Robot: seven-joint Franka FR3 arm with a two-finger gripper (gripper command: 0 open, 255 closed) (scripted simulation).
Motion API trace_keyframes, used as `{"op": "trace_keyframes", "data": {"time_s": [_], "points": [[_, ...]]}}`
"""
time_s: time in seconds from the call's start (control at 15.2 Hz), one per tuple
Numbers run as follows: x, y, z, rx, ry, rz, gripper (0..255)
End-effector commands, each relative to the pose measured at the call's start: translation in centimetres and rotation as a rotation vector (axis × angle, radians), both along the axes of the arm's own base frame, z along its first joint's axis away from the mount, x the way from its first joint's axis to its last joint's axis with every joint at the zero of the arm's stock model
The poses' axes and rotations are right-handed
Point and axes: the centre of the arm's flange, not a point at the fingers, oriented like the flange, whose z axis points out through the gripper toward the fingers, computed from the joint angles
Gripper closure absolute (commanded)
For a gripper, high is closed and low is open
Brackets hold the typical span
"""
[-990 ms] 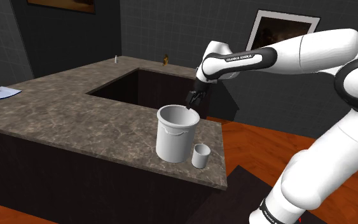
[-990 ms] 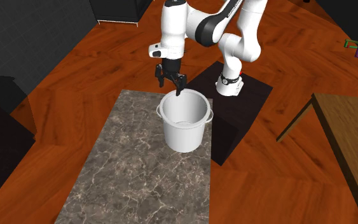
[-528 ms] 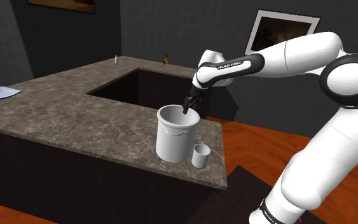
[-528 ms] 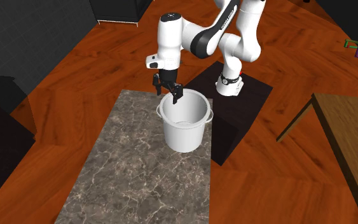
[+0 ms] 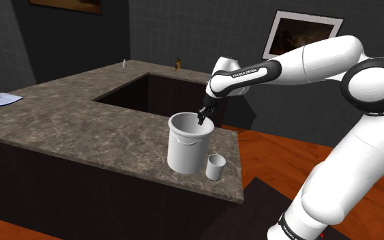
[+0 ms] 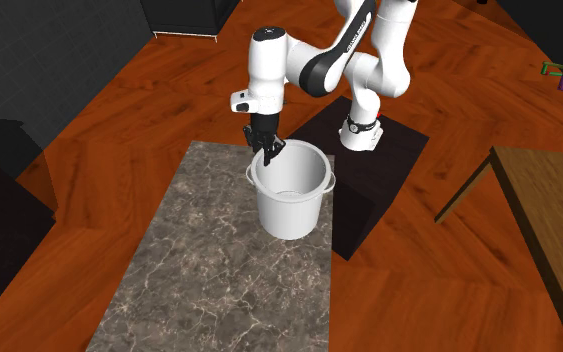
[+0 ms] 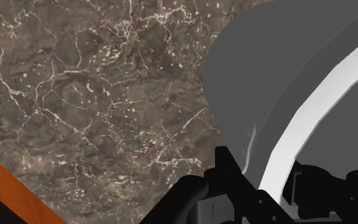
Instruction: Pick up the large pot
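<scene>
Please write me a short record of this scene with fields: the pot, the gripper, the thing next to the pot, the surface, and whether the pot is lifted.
pot: white large pot, upright, empty
gripper: gripper at the pot's rim, one finger inside, one outside, shut on the wall
neighbour: small cup, beside the pot on the shoulder view's right
surface: dark veined stone counter
lifted: not yet, the pot stands on the counter

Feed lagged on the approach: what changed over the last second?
The pincer came down from just above the large pot onto the rim on the arm's side and narrowed. It was open a second ago; its fingers now appear shut on the rim wall, one inside and one outside. The pot has stayed where it was on the counter, not lifted. The small cup beside it is unchanged.
</scene>
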Motion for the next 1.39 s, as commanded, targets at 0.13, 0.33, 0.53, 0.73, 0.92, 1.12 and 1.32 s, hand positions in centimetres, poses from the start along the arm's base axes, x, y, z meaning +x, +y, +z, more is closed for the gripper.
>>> {"op": "trace_keyframes", "data": {"time_s": [0.13, 0.33, 0.53, 0.73, 0.92, 1.12, 1.32], "points": [[0.0, 0.1, -0.1, 0.0, 0.001, 0.001, 255], [0.1, 0.0, 0.5, 0.0, 0.001, 0.001, 255], [0.1, 0.0, 2.1, 0.0, 0.001, 0.001, 255], [0.1, 0.0, 3.6, 0.0, 0.001, 0.001, 255], [0.1, 0.0, 5.2, 0.0, 0.001, 0.001, 255], [0.1, 0.0, 6.8, 0.0, 0.001, 0.001, 255], [0.0, 0.0, 7.9, 0.0, 0.001, 0.001, 255]]}}
